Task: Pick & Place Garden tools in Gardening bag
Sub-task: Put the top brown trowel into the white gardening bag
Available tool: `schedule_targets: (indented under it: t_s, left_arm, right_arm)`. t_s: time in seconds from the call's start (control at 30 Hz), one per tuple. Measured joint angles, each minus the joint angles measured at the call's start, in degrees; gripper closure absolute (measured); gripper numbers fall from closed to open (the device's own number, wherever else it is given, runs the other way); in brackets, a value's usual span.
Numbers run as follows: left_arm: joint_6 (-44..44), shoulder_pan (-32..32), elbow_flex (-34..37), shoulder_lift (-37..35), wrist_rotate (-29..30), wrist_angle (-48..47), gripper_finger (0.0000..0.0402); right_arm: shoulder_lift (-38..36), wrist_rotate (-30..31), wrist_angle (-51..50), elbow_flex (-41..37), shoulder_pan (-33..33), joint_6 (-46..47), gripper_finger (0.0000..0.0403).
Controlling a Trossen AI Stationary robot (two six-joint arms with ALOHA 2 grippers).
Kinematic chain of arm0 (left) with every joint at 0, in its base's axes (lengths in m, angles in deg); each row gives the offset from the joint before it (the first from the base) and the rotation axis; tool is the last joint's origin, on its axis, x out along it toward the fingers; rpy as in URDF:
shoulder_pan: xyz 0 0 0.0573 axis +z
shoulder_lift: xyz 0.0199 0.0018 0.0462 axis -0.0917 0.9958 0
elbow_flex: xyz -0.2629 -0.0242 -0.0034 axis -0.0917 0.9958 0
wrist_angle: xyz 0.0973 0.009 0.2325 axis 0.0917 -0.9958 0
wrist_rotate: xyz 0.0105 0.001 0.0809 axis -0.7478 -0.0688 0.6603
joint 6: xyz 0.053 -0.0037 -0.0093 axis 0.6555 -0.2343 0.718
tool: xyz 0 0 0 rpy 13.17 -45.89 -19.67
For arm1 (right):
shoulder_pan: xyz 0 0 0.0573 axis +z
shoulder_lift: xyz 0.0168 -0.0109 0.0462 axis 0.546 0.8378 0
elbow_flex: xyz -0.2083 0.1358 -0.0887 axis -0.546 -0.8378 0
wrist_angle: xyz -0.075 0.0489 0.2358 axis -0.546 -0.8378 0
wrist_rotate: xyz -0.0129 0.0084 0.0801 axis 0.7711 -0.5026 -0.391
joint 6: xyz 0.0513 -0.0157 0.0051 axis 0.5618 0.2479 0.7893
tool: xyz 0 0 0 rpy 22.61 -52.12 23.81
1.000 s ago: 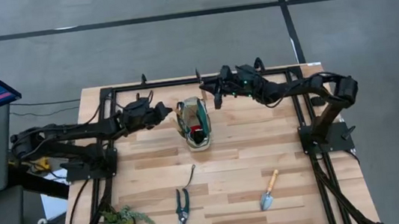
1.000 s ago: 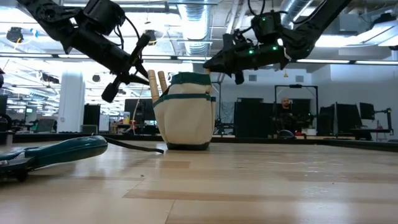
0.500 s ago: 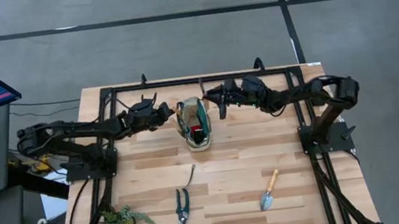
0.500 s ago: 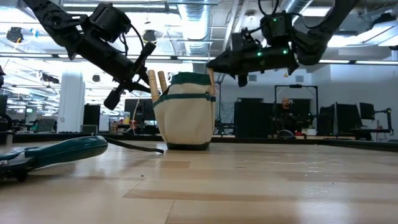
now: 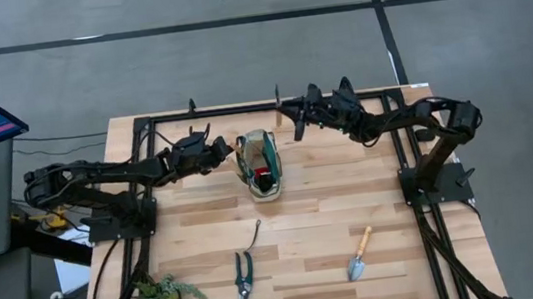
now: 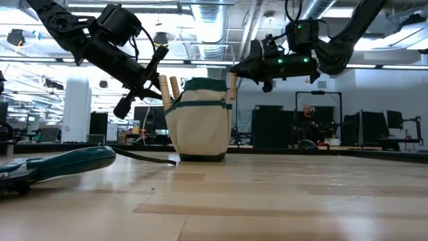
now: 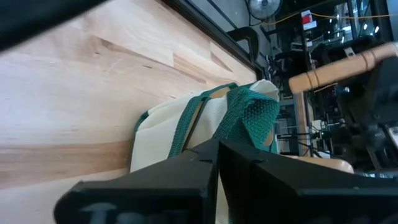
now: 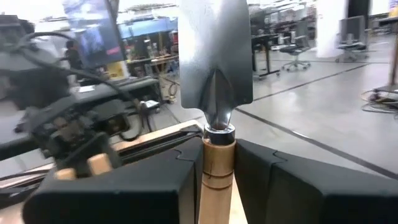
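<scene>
My right gripper (image 5: 290,117) has been backing away from the gardening bag (image 5: 259,165) toward the table's far edge, fingers clamping a trowel (image 8: 214,74) by its wooden handle. My left gripper (image 5: 227,151) is pinching the bag's green handle (image 7: 245,118). Shears (image 5: 244,276) and another trowel (image 5: 359,252) are lying near the front.

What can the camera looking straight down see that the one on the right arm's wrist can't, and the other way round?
Only the overhead view shows the pruning shears, their thin strap, a loose trowel, the plant clump and the gardening bag.

Only the right wrist view shows the broad face of the silver blade of the trowel held in the right hand.

Both show the left arm's hand and the table.
</scene>
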Motion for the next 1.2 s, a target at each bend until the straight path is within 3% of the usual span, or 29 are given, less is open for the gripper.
schedule_targets:
  t_s: [0.33,0.57,1.2]
  left_arm:
    - [0.0,0.0,0.0,0.0,0.3,0.8,0.0400]
    - [0.2,0.0,0.0,0.0,0.4,0.8,0.0400]
    - [1.7,0.0,0.0,0.0,1.2,1.2,0.0400]
  right_arm:
    - [8.3,-1.6,2.5,4.4,1.6,1.3,0.0348]
    - [8.4,-4.5,2.1,5.0,1.7,1.8,0.0348]
    - [8.3,-4.7,-1.6,4.9,2.7,0.8,0.0348]
